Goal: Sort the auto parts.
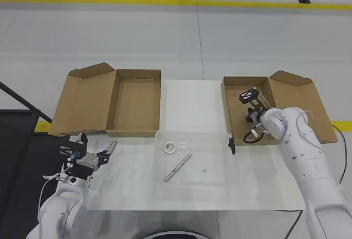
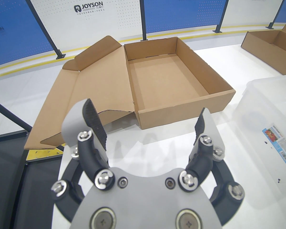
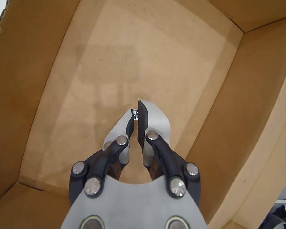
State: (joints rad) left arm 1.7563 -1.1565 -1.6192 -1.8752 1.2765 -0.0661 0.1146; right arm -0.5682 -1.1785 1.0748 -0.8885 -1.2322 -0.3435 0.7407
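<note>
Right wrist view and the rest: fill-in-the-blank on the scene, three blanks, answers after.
1. The right end effector is ___ on a small metal part over the floor of the right box.
2. The left end effector is ___, holding nothing.
3. The left box is ___.
Missing: shut; open; empty.

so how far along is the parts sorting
Barely started. Done: nothing; the left cardboard box is bare and so is the floor of the right cardboard box. In hand: the right claw is shut on a small metal part above it. To go: a white ring, a metal rod and a small white piece lie in the clear bin; the left claw is open, empty.
</note>
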